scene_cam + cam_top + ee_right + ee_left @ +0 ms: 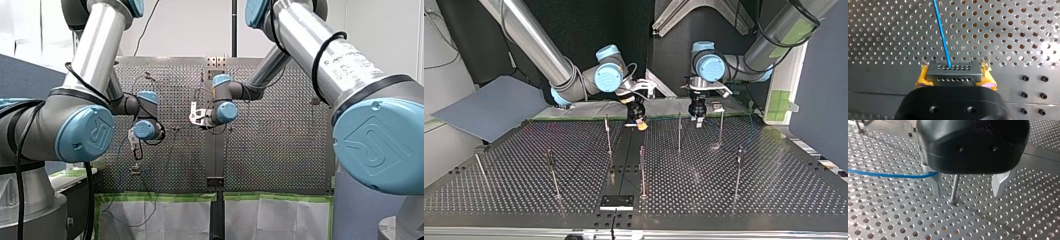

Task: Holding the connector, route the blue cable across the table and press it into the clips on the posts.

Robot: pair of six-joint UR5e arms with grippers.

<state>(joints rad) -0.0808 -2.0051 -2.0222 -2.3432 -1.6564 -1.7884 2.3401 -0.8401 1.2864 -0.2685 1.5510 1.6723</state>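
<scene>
In the right wrist view my right gripper (955, 78) has its yellow pads (921, 79) shut on a dark connector block (953, 72). The blue cable (941, 32) runs from the block straight ahead over the perforated table. In the left wrist view my left gripper (968, 191) is open just above the table. A thin metal post (955, 186) stands between its fingers, and the blue cable (885, 174) passes beside one finger (936, 185). In the top view my right gripper (637, 121) hangs near the table's middle rail and my left gripper (698, 119) to its right.
Several thin posts (642, 170) stand across the perforated table (774, 185) in the top view, some with small clips at their tips. A dark rail (624, 160) runs down the table's middle to a black plate (616, 202). A grey board (489, 107) leans at the left.
</scene>
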